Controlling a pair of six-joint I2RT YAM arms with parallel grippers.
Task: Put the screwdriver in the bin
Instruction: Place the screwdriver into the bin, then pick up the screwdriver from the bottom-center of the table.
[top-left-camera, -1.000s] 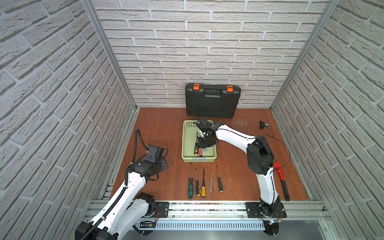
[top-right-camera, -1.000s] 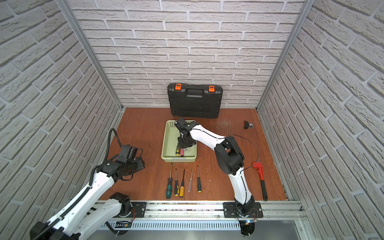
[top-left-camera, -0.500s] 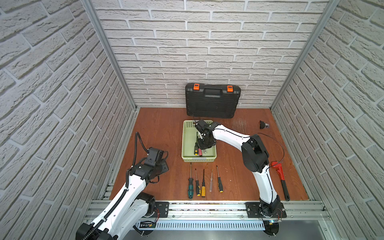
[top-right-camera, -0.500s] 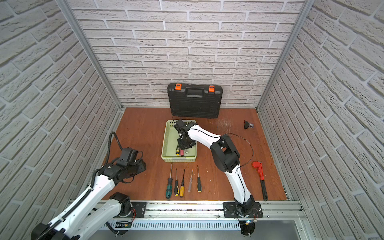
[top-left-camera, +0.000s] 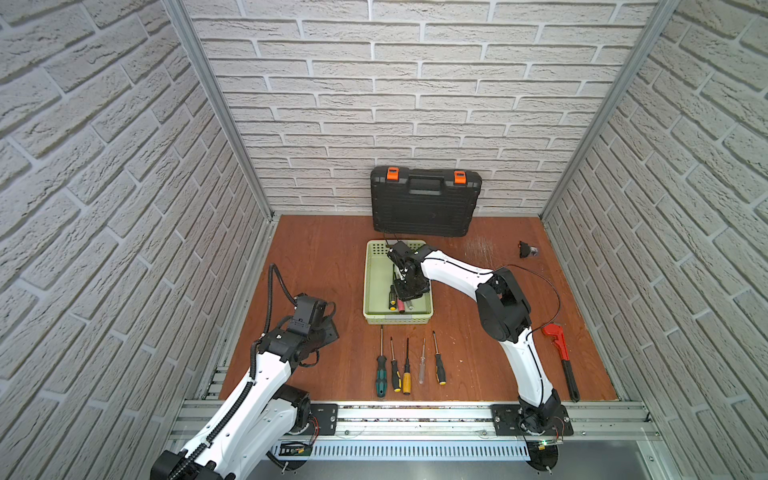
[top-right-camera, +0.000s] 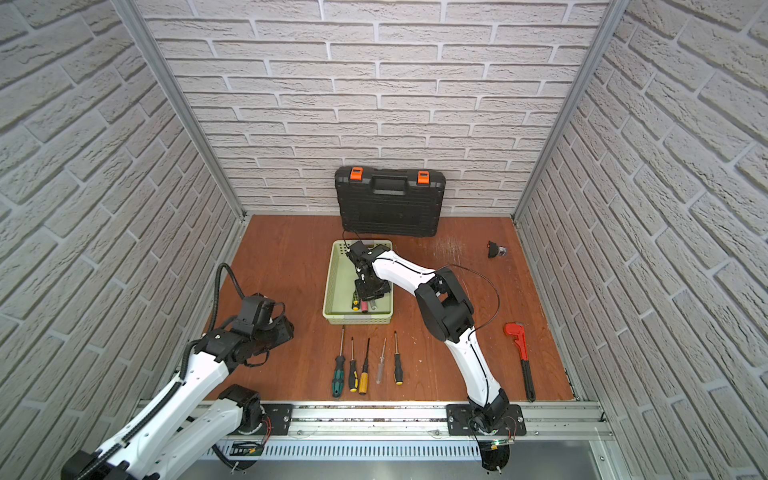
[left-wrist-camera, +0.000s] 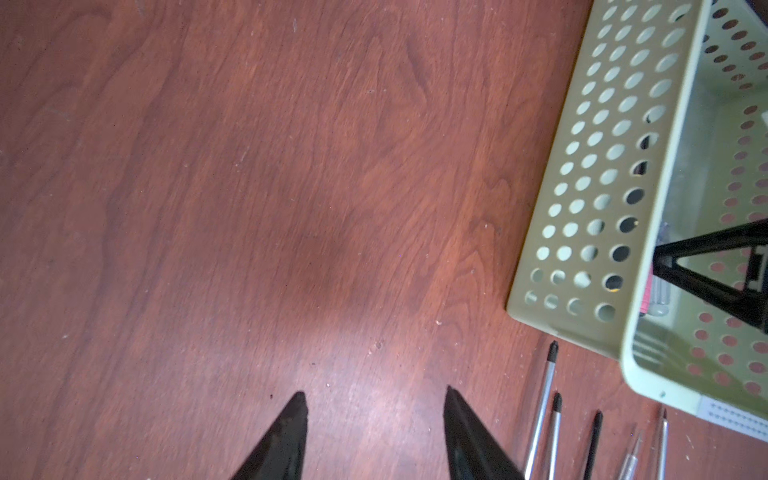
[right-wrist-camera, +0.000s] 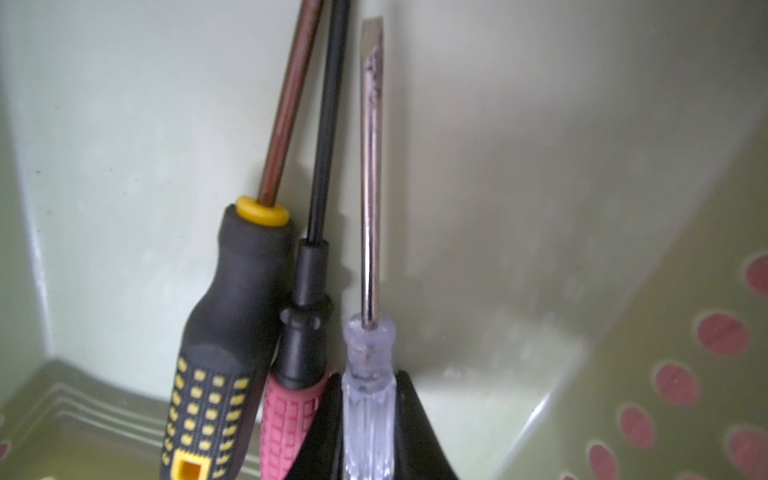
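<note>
Your right claw clenched the clear-handled screwdriver inside the bin (tip toward twelve o'clock); left claw, at the bin's eight o'clock, hung released.

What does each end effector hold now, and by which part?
The right end effector holds the clear-handled screwdriver by its handle. The left end effector holds nothing.

free: bare floor left of bin | blocked: screwdriver row before bin; toolcase behind
</note>
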